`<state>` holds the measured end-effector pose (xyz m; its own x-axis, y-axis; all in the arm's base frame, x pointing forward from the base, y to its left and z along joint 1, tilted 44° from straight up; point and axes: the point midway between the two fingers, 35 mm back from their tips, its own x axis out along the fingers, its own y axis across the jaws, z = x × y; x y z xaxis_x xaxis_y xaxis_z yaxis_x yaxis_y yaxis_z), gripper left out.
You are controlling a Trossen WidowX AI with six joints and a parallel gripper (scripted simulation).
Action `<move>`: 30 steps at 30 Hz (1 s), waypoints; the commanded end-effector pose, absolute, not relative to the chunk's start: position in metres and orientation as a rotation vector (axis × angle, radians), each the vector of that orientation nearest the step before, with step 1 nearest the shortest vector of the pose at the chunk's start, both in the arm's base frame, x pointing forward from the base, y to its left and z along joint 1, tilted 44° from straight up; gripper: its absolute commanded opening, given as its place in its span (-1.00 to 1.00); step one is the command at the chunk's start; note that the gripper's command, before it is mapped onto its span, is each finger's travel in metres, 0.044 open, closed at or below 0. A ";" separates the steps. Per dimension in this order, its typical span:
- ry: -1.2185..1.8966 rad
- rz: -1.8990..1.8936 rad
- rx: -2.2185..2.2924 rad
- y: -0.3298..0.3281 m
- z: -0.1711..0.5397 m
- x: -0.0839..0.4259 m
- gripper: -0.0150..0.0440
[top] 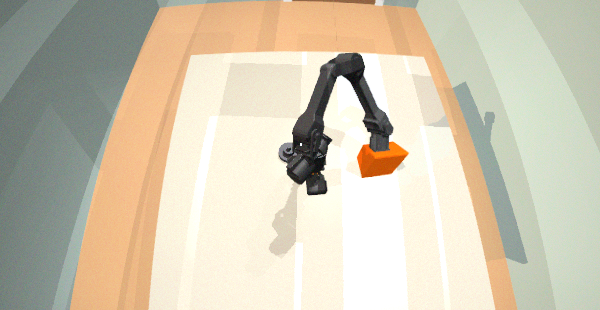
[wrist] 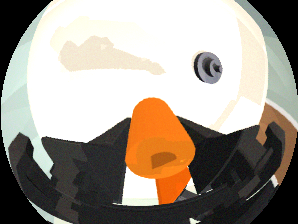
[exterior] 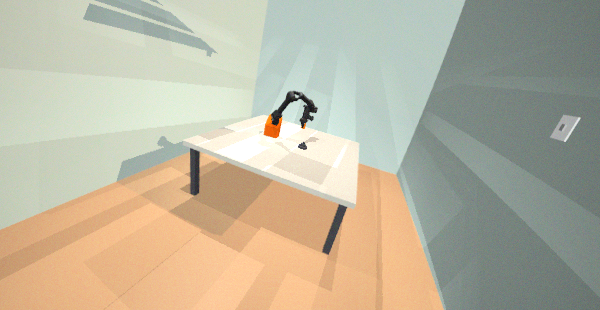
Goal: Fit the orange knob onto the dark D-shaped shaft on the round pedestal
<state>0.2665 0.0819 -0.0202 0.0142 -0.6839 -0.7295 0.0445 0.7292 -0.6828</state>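
Note:
The orange knob point(exterior: 303, 126) point(wrist: 157, 117) is between the fingers of my gripper point(exterior: 303, 122) point(wrist: 152, 120), which is shut on it. In the exterior view the knob hangs above the table. In the top view the arm hides nearly all of it. The wrist view shows a dark recess in its near end. The round grey pedestal point(top: 283, 153) point(exterior: 302, 147) point(wrist: 201, 75) stands apart from the knob, at the upper right in the wrist view. The dark shaft point(wrist: 218, 68) sticks up from its middle. The shaft's flat side cannot be made out.
The arm's orange base block point(top: 382, 164) point(exterior: 272, 129) stands on the pale table point(top: 225, 252) point(exterior: 230, 152), right of the pedestal in the top view. The arm arches high from it. Shadows of the arm fall on the table top.

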 end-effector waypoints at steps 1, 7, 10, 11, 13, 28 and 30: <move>1.453 -0.614 -0.540 0.077 -0.015 0.273 -0.49; 1.455 -0.611 -0.530 0.065 -0.010 0.281 -0.49; 1.457 -0.607 -0.528 0.059 -0.006 0.286 -0.49; 1.457 -0.606 -0.527 0.057 -0.005 0.287 -0.49; 1.458 -0.603 -0.526 0.053 -0.003 0.290 -0.49; 1.455 -0.593 -0.530 0.016 0.014 0.308 -0.49; 1.455 -0.593 -0.532 0.011 0.016 0.310 -0.49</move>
<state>0.3068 0.0165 0.0112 0.0132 -0.6618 -0.7496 0.0518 0.7491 -0.6605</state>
